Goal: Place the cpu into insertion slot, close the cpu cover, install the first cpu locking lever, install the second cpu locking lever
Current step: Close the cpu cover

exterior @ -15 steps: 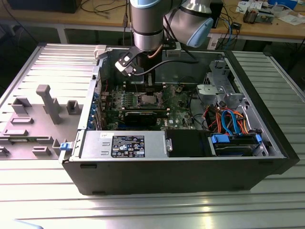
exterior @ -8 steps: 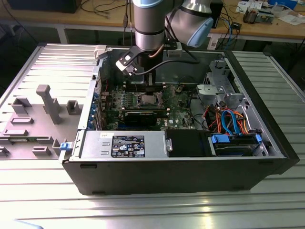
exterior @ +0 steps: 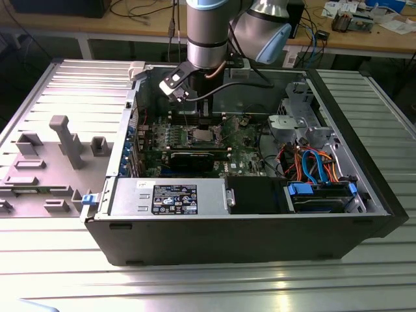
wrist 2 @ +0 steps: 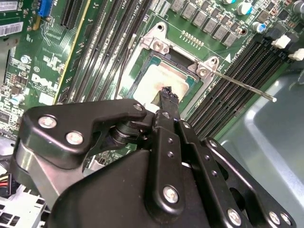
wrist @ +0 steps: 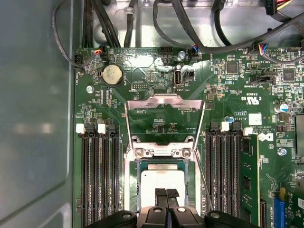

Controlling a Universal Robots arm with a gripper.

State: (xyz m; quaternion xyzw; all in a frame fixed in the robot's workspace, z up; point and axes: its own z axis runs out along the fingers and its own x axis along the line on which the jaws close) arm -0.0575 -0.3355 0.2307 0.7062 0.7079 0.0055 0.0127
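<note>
Your gripper (wrist: 166,192) has tips pinched together, nothing btwn, over the cpu (wrist: 151,179) in the slot (wrist: 164,153); can't tell if touching. It hides the cpu's near edge; cover (wrist: 164,100) stands open.

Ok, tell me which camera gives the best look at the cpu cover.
The first wrist view: the cpu cover stands swung open off the insertion slot, whole frame and window facing the camera. The second wrist view catches its hinge end at a slant past the gripper. The exterior view shows it small, under the arm.
</note>
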